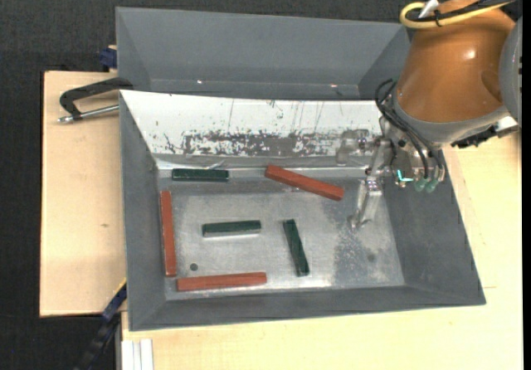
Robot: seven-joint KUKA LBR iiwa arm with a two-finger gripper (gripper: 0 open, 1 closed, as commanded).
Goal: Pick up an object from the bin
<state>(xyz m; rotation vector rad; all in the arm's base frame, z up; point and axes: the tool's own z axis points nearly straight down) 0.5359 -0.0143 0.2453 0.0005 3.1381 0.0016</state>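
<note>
My gripper hangs over the bare right part of the bin floor, reaching down from the orange-covered wrist at the upper right. Nothing shows between its tips. Just to its left lies a red flat stick, slanted along the foot of the back wall, its right end a short way from the gripper. A dark green stick lies further left and nearer the front, pointing roughly front to back.
Another green stick lies mid-floor and a third rests against the back wall at the left. One red stick runs along the left wall and one along the front wall.
</note>
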